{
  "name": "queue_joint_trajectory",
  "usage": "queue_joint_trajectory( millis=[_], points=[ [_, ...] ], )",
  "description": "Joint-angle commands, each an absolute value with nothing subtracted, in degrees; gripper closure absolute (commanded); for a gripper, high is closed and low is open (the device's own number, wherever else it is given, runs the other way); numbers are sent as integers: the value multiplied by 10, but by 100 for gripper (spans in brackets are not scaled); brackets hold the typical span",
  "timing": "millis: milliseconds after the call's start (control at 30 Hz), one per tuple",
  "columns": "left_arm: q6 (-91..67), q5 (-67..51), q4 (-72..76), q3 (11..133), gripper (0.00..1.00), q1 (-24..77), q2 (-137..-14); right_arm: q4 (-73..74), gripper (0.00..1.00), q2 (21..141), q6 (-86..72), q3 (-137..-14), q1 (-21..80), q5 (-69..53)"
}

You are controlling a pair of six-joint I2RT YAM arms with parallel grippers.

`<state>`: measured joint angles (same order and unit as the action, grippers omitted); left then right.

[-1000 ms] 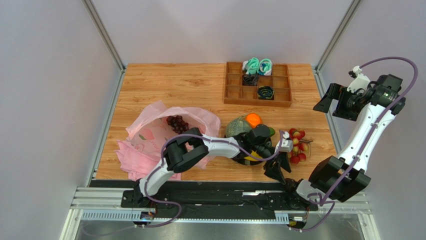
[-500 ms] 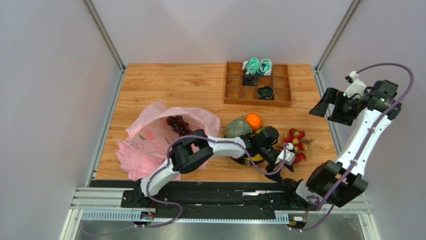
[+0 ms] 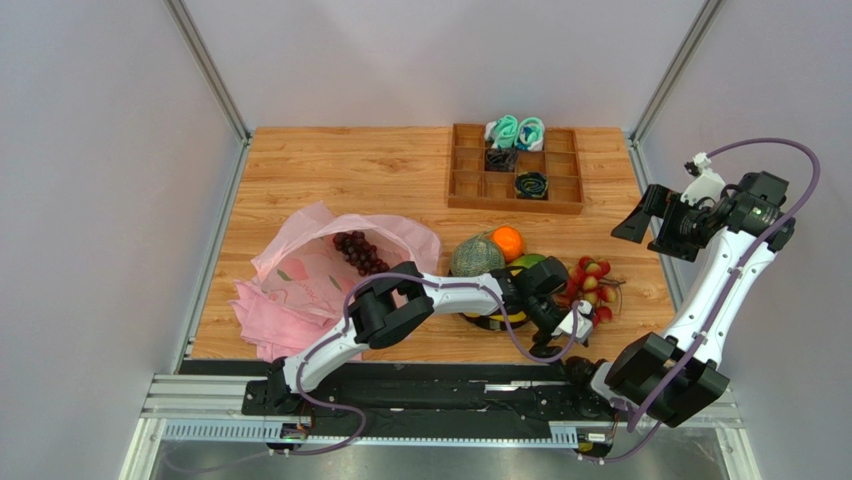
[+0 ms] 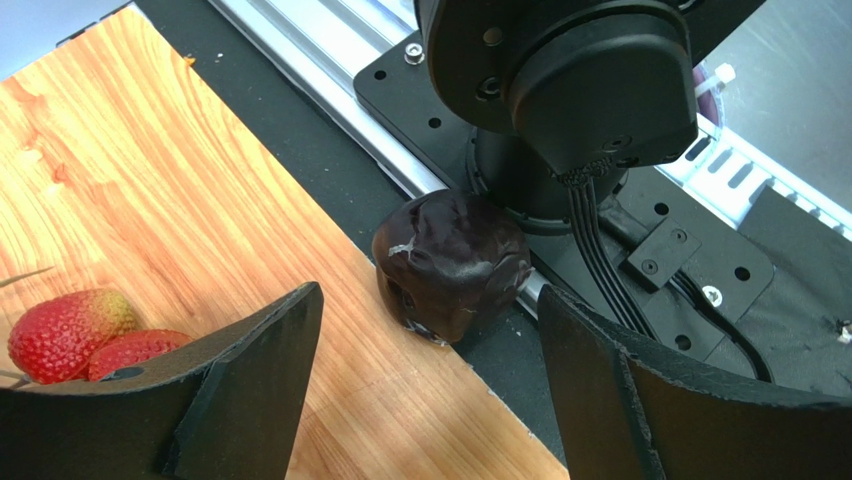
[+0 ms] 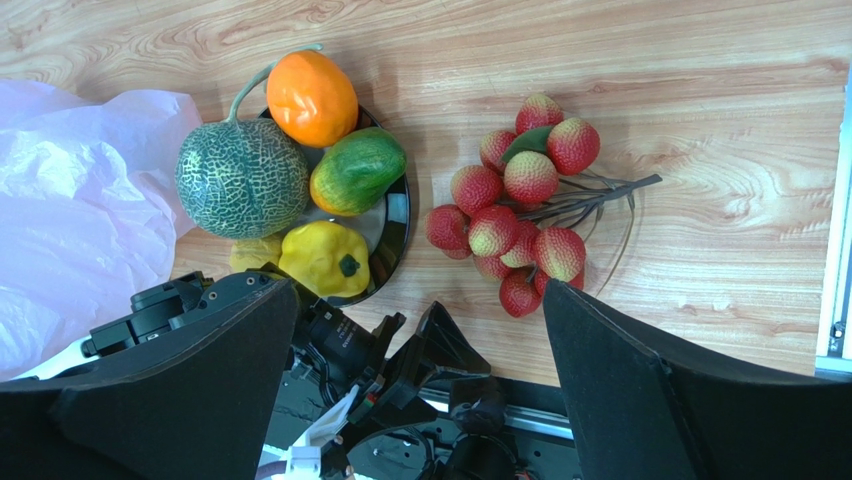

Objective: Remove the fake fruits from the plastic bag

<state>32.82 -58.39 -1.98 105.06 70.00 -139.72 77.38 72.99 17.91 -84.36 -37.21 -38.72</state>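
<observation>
Hovering wide open and empty, left gripper [image 4: 428,300] straddles a dark purple fruit [image 4: 452,262] at the table [image 4: 150,200] edge, not touching. Right gripper [image 5: 418,300] gapes wide, empty. Grapes [image 3: 358,250] lie at plastic bag [image 3: 300,265] mouth; melon [image 5: 242,178] and orange [image 5: 312,98] on black plate [image 5: 397,215].

A grey-green plastic melon [image 5: 243,179] is covered in a pale net pattern. A glossy plastic orange [image 5: 311,97] is coloured orange, an oval plastic fruit [image 5: 357,171] is shaded green into orange, and a lobed plastic piece [image 5: 324,258] is rendered yellow. The small pebbled berries [image 5: 520,200] are tinted red with yellow-green patches. A thin crinkly plastic bag [image 3: 310,262] is seen in translucent pink, faintly printed with fruit. A wrinkled plastic fruit [image 4: 452,262] is coloured dark purple. The wooden table [image 3: 350,170] is streaked with honey-brown grain.
</observation>
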Motion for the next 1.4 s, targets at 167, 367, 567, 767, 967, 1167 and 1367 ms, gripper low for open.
queue_joint_trajectory(
  millis=[167,367,567,767,967,1167,1367],
  points=[
    [453,-606,-133,1120,11,708,-1412,834,1,715,165,-842,-376,-409],
    [461,-652,-89,1101,14,698,-1416,845,1,724,170,-852,-376,-400],
    [438,-699,-22,1103,26,686,-1440,847,1,736,175,-860,-376,-398],
    [436,-747,-63,1178,28,676,-1478,849,1,739,176,-862,-376,-403],
    [474,-758,-137,1232,39,674,-1499,846,1,751,178,-871,-376,-417],
    [492,-765,-160,1247,45,673,-1505,846,0,751,185,-863,-376,-424],
    [520,-756,-181,1231,37,675,-1491,855,0,745,196,-853,-376,-426]
  ],
)
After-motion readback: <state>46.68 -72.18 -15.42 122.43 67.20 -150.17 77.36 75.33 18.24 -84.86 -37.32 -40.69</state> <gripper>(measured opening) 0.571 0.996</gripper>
